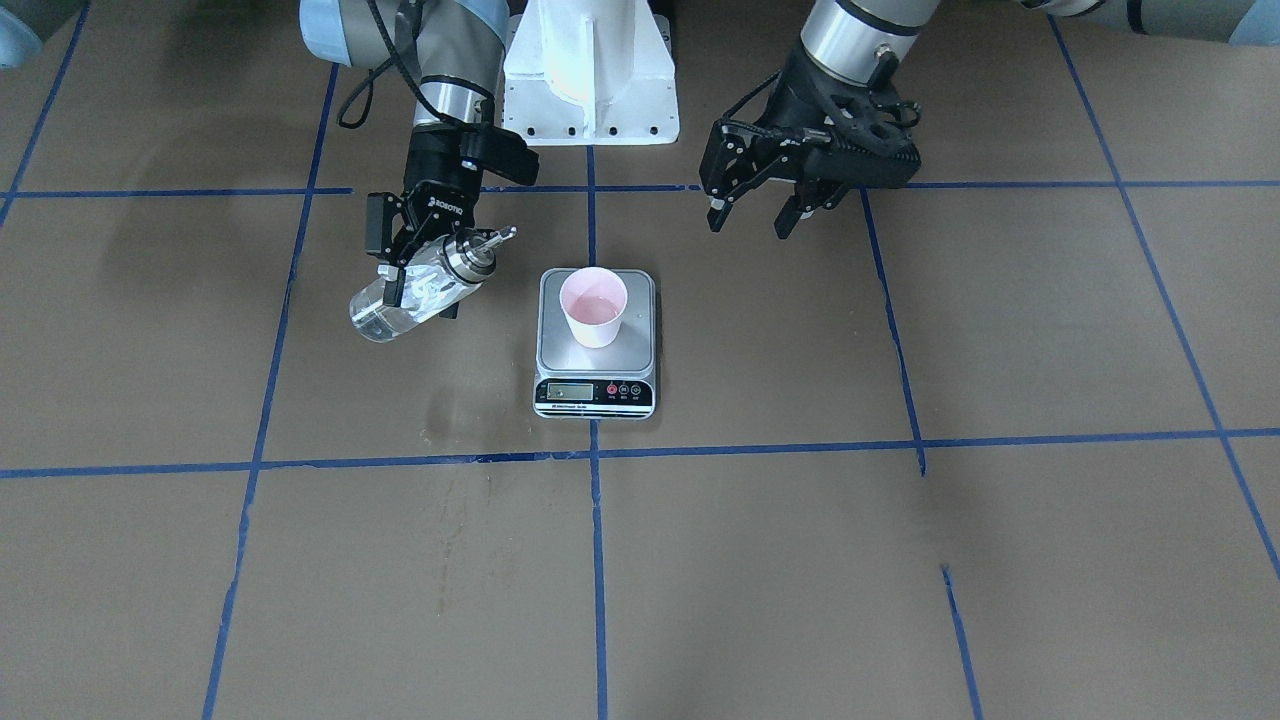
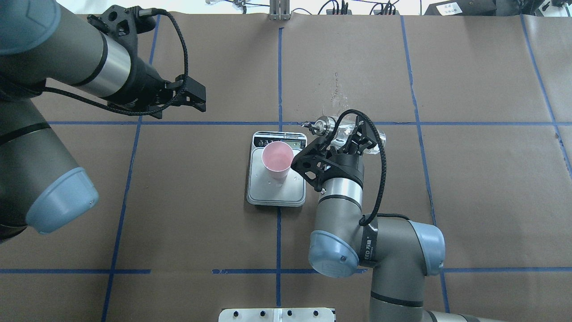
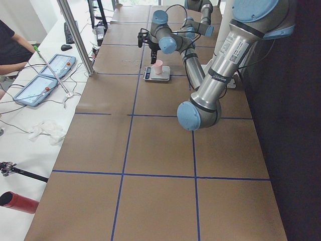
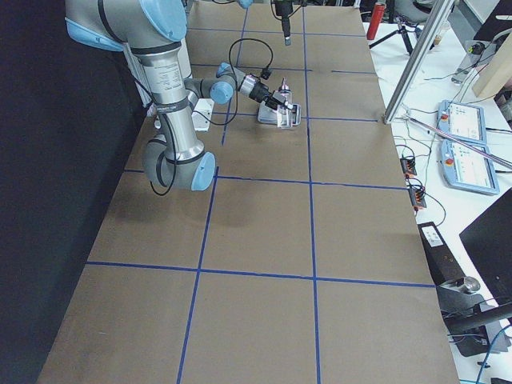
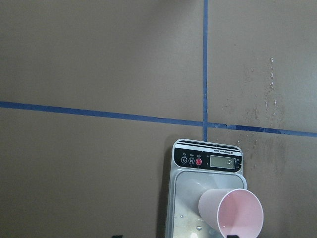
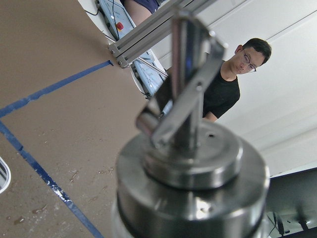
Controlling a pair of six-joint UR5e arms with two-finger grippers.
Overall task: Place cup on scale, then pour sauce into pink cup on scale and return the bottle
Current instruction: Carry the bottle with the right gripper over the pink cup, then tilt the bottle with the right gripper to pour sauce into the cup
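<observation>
The pink cup (image 1: pixel 593 307) stands upright on the plate of the scale (image 1: pixel 597 385) at mid-table, with a little clear sauce in it. My right gripper (image 1: pixel 418 288) is shut on the glass bottle (image 1: pixel 400 305), which hangs tilted beside the scale, its silver cap (image 1: pixel 468 258) and spout pointing towards the cup but short of it. From overhead the bottle (image 2: pixel 373 139) lies past the scale's (image 2: pixel 277 197) far right corner. The right wrist view is filled by the cap (image 6: pixel 193 173). My left gripper (image 1: pixel 750 220) hovers open and empty beside the scale, and its wrist view looks down on the cup (image 5: pixel 233 213).
Wet spots mark the brown paper near the scale (image 1: pixel 440 430) and beyond the bottle (image 2: pixel 335 94). The robot's white base (image 1: pixel 590 70) stands behind the scale. A person (image 6: pixel 233 84) sits at the side bench with control panels (image 3: pixel 37 83).
</observation>
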